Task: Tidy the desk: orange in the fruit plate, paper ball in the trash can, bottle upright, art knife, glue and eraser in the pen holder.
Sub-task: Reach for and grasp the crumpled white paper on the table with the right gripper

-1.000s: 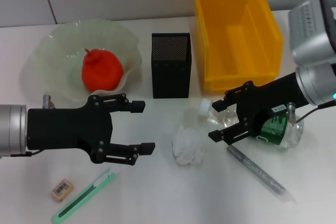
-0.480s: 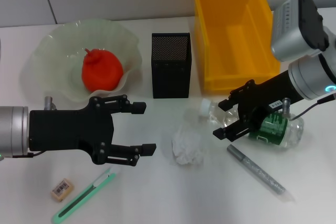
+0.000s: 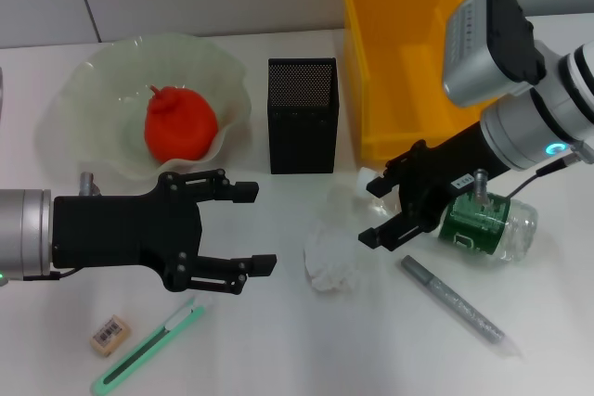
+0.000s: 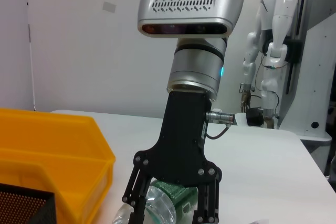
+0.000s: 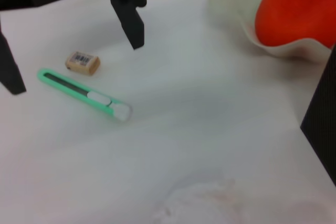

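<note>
Since a second ago, our right hand (image 3: 382,211) has swung inward and forward along the lying bottle (image 3: 484,224), so its spread fingers now sit at the bottle's neck end, with the white cap still showing beside the upper one. The fingers stand wide apart, one on each side of the neck, and we cannot tell whether they touch it. In the left wrist view the same right hand (image 4: 170,219) hangs over the clear bottle (image 4: 157,211), with the green label showing between the fingers.

Our left hand (image 3: 249,227) has hardly shifted. It hovers over the white counter (image 3: 278,340), fingers wide and holding nothing, just above the green art knife (image 3: 148,347) and the small eraser (image 3: 108,336).

The crumpled paper ball (image 3: 329,252) lies on the counter, just beside the right hand's lower finger. A grey glue pen (image 3: 455,300) lies at a slant near the bottle. The orange (image 3: 179,124) rests in the pale, wavy fruit plate (image 3: 83,90). The black mesh pen holder (image 3: 302,113) stands upright between the plate and the yellow bin (image 3: 371,127), which serves as the trash can.
</note>
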Robot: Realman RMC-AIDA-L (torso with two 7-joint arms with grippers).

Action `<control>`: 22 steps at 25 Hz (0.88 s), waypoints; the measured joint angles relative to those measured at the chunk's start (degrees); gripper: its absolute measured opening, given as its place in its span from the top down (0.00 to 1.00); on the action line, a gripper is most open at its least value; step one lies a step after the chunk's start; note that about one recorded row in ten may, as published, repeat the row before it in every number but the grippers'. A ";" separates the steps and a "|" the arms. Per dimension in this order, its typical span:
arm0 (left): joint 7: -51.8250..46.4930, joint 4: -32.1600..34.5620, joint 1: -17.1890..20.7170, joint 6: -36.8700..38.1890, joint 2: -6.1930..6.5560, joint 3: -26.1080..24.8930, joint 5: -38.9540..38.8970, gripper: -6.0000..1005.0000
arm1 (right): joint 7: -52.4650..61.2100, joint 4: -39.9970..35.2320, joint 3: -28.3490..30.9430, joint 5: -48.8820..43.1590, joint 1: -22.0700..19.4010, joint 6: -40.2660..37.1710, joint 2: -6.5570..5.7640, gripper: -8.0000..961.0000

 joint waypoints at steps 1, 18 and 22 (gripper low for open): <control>0.00 0.00 0.00 0.00 0.00 0.00 0.00 0.14 | 0.02 0.25 -0.04 0.05 0.24 0.04 0.01 0.21; 0.06 0.00 -0.26 -0.85 0.09 0.00 0.93 0.14 | 0.14 8.21 -1.46 1.52 4.50 2.44 0.23 0.21; 0.08 -0.09 -0.34 -1.65 -0.03 0.02 1.51 0.14 | 0.41 9.53 -2.96 1.94 4.80 3.20 0.27 0.21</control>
